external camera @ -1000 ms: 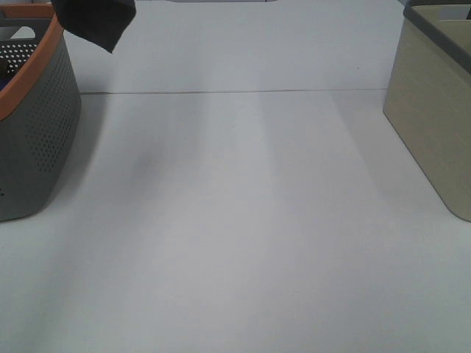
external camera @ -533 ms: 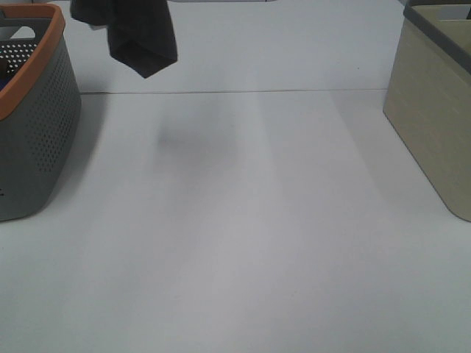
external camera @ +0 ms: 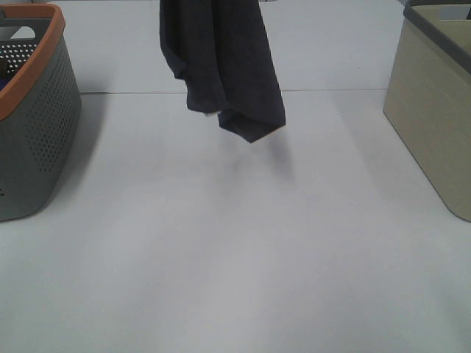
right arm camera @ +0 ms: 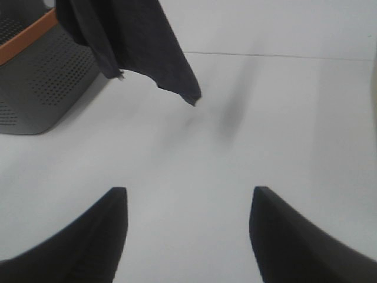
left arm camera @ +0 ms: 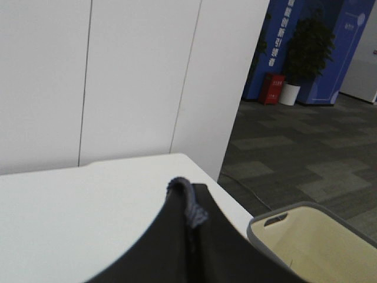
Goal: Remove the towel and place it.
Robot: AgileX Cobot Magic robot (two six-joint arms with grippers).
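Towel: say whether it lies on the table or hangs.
Hanging. The towel dangles in folds from above the picture, its lowest corner clear of the table, with its shadow apart from it.

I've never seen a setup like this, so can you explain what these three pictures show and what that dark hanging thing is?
It's a robot with two arms, each ending in a two-fingered end effector. One picture comes from a camera high above a white table; the other two come from cameras on the wrists. On the table stand a grey basket with an orange rim, left, and a beige bin, right. The dark thing is a towel hanging in the air. The left wrist picture shows it bunched right at the left end effector, which seems to pinch it. The right end effector is open and empty.
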